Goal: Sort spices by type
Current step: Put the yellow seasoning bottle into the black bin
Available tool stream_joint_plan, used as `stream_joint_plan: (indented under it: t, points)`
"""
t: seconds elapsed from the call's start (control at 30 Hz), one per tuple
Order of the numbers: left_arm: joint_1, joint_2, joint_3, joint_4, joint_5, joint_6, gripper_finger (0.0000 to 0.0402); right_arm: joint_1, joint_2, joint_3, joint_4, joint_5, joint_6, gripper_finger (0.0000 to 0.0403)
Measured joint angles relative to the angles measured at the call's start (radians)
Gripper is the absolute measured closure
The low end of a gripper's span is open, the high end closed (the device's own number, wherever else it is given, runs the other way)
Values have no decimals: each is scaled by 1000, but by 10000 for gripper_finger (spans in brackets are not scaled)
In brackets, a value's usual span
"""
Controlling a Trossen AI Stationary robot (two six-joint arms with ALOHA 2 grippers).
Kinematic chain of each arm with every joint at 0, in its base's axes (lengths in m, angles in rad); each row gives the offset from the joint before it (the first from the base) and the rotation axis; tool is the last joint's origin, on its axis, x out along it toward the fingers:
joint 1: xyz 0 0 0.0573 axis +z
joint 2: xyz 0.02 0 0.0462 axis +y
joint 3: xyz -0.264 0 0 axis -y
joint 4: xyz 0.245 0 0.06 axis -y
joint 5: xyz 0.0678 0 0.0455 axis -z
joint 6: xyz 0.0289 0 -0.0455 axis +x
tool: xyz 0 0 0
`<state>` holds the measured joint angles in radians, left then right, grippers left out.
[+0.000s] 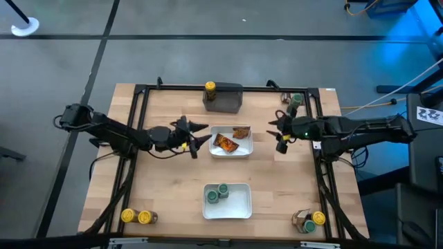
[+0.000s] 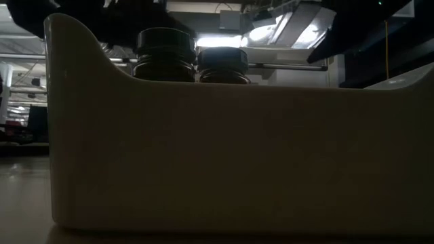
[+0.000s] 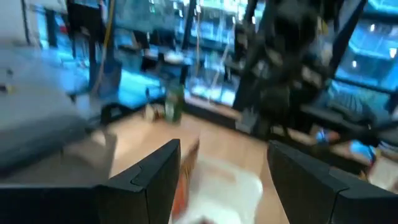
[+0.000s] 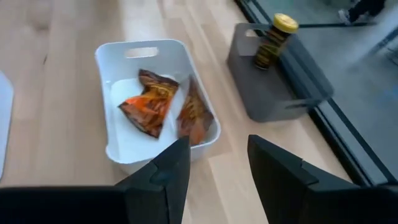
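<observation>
Orange-brown sachets (image 1: 225, 143) lie together in the white tray (image 1: 231, 151) between both grippers, grouped by type. Left gripper (image 1: 198, 136), jaws spread and empty, hovers just beside it. Right gripper (image 1: 276, 131), fingers parted and empty, hangs opposite; a green-lidded jar (image 1: 295, 102) waits just behind it.

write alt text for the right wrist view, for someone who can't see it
A white tray on a wooden table holds two orange-brown sachets, seen past the empty, open right gripper. Beside the tray, a yellow-lidded jar stands in a dark grey bin.
</observation>
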<state>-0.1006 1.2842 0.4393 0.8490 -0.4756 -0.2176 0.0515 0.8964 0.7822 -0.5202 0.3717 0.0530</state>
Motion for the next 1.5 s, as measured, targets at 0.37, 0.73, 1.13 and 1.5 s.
stream_joint_plan:
  t: [0.37, 0.73, 1.13, 1.5]
  points:
    - [0, 17, 387, -504, 100, 234, 178, 55, 4, -23, 26, 1, 19, 240]
    - [-179, 66, 743, -1136, 100, 293, 178, 54, 4, -23, 22, 1, 21, 240]
    - [-434, 68, 891, -1450, 67, 27, 178, 54, 4, -23, 22, 1, 23, 240]
    - [-645, 275, 1240, -1806, 1, -255, 178, 54, 4, -23, 21, 1, 87, 240]
